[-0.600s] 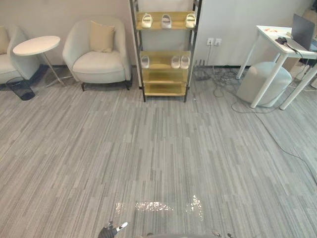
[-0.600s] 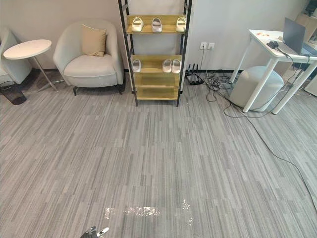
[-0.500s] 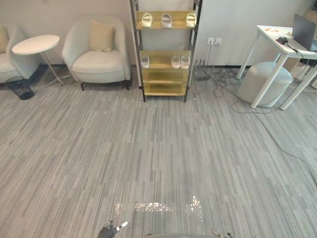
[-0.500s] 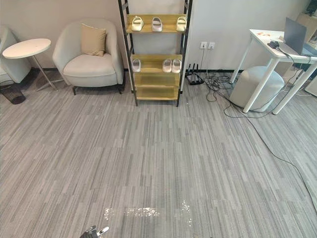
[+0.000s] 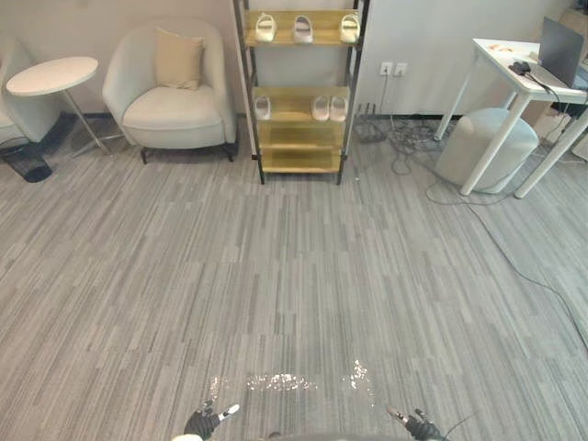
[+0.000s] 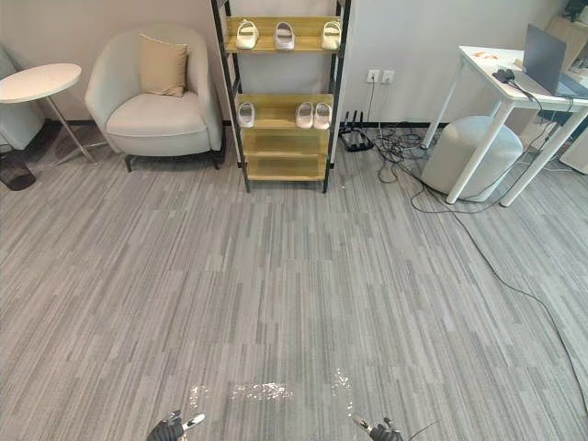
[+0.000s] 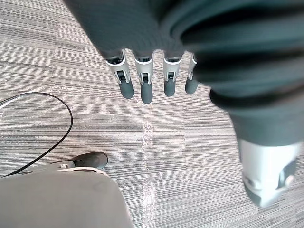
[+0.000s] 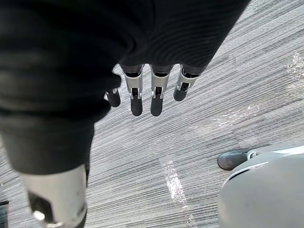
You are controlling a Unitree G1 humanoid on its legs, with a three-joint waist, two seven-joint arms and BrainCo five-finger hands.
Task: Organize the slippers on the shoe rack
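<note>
Slippers (image 5: pixel 303 28) are all on the shoe rack (image 5: pixel 294 138) at the far wall: three spaced out along the top shelf, and on the shelf below one at the left end with two side by side at the right. Lower shelves look bare. Rack is well away across open floor (image 5: pixel 294 276), nothing in reach. Left hand (image 5: pixel 202 424) hangs low at the bottom edge, fingers (image 7: pixel 145 88) straight and relaxed, holding nothing. Right hand (image 5: pixel 424 428) is the same, fingers (image 8: pixel 137 100) straight over bare carpet, empty. Diff vs 0.5 s ago: whole frame shifted. Rack, armchair (image 5: pixel 170 96) and white desk (image 5: pixel 524 78) all slid up and a bit left together, so that's head camera motion, not objects moving. Right hand now shows more fully at the bottom edge; slipper layout unchanged. My read: approach phase, no manipulation started. Need to close on the rack first; the lone middle-shelf slipper looks like the likely first fix.
</note>
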